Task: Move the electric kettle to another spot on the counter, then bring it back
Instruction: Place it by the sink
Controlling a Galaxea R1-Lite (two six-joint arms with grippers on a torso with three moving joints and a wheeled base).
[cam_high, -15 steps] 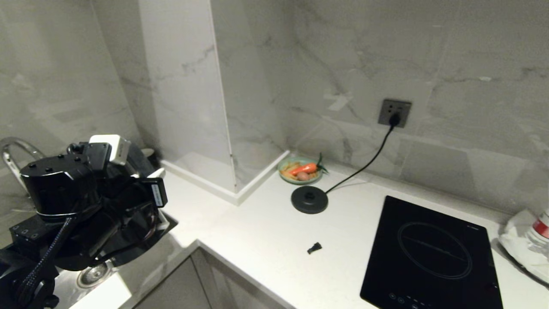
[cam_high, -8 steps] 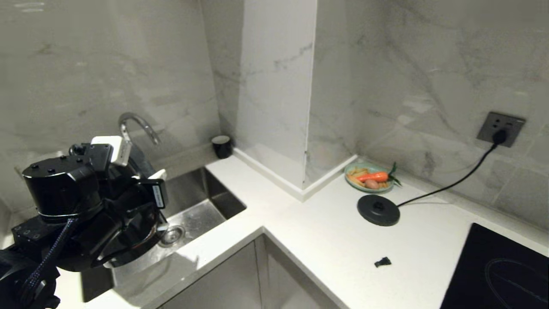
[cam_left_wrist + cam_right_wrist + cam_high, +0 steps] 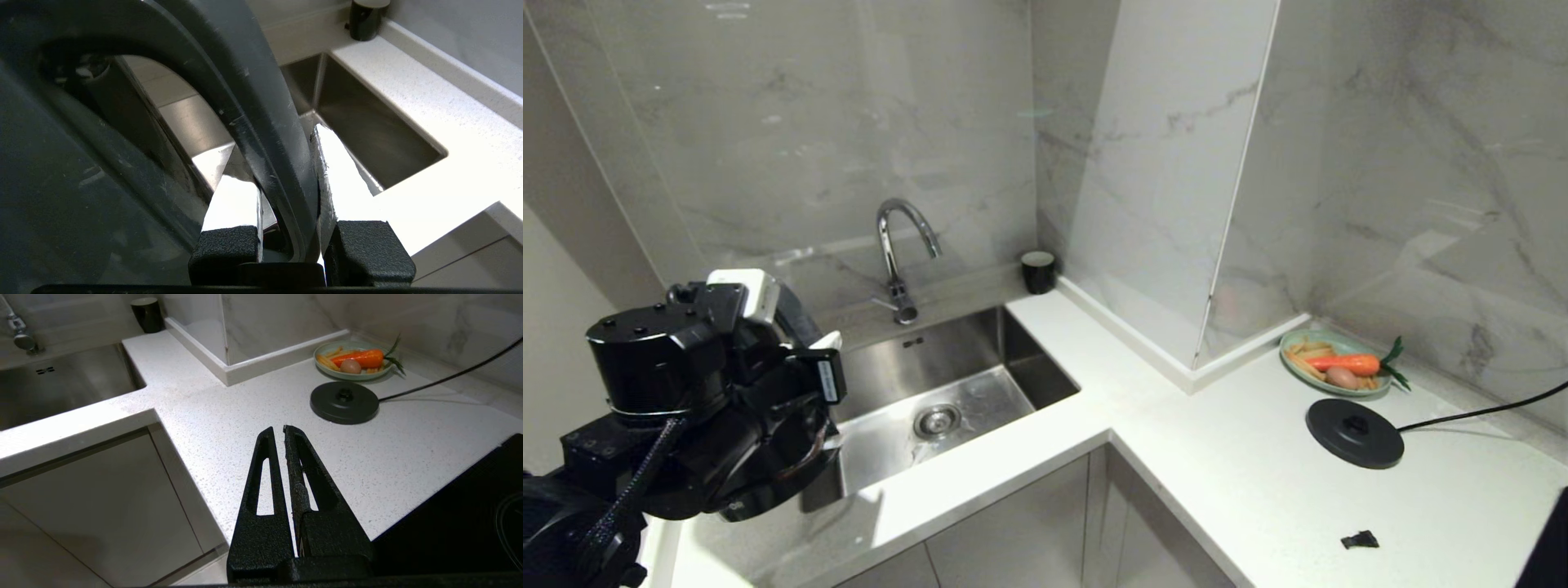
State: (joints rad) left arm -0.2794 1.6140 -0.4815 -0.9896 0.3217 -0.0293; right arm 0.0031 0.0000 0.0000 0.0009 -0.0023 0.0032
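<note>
Left gripper (image 3: 286,171) carrying kettle (image 3: 81,163) by its handle (image 3: 261,102) above the sink (image 3: 980,359).

Head view: the arm is holding the kettle at lower left, beside the counter (image 3: 1217,457). Left wrist view: fingers (image 3: 339,179) are clamping the handle, sink beyond them. Right wrist view: right gripper (image 3: 278,433), closed and empty, is hanging over the counter, base (image 3: 344,402) ahead.
</note>
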